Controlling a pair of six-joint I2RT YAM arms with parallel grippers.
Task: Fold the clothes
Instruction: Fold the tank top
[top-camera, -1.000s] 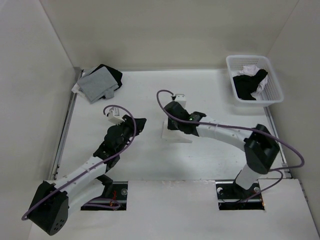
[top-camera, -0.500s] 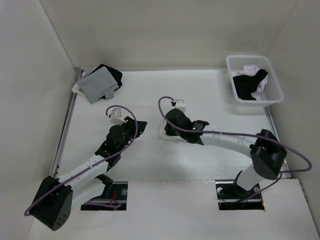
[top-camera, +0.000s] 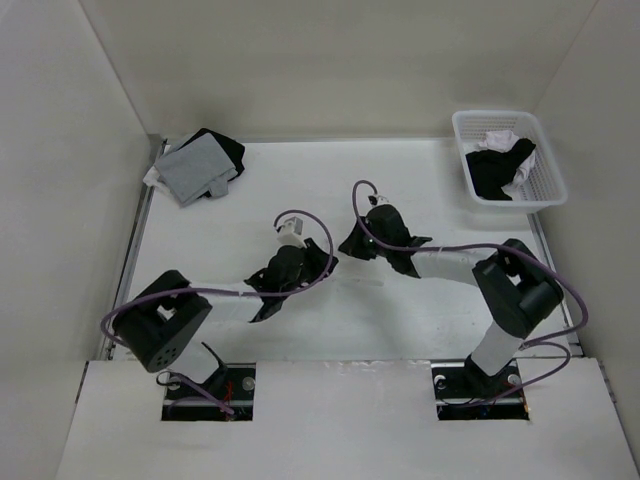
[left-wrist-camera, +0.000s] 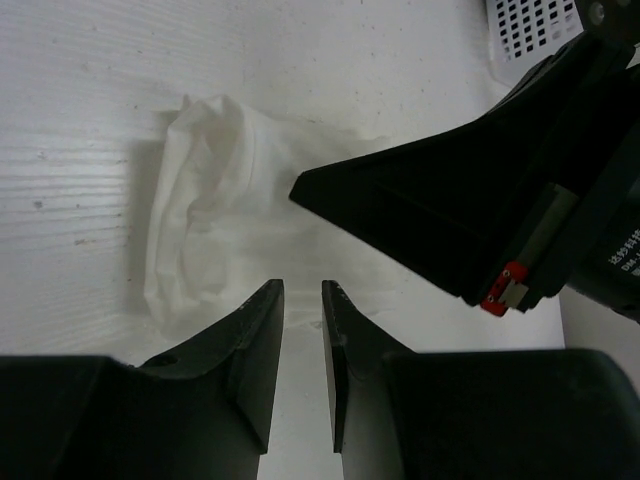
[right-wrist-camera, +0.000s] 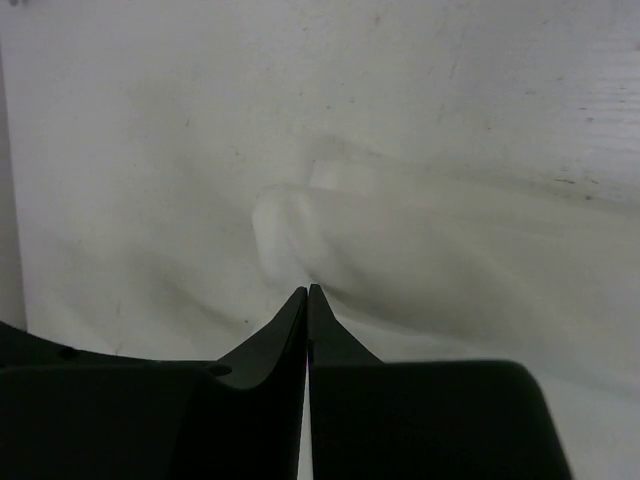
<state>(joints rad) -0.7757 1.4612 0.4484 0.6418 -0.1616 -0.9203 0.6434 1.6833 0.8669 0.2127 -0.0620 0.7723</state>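
The clothes (left-wrist-camera: 215, 200) are a crumpled white garment lying bunched on the white table, seen in the right wrist view as soft folds (right-wrist-camera: 420, 250). In the top view it hardly stands out from the table. My right gripper (right-wrist-camera: 308, 292) is shut, its tips meeting on a raised fold of the garment; its black fingers (left-wrist-camera: 420, 190) reach in from the right in the left wrist view. My left gripper (left-wrist-camera: 302, 295) stands open with a narrow gap, tips at the garment's near edge. In the top view the left gripper (top-camera: 322, 262) and the right gripper (top-camera: 347, 247) sit close together mid-table.
A white basket (top-camera: 545, 190) at the back right holds black and white garments (top-camera: 500, 170); its corner (left-wrist-camera: 530, 25) shows in the left wrist view. A grey cloth on black garments (top-camera: 195, 170) lies at the back left. White walls enclose the table.
My left arm has swung right to the table's middle, beside the right gripper. The right gripper shifted slightly right and back, opened briefly, then shut at the garment.
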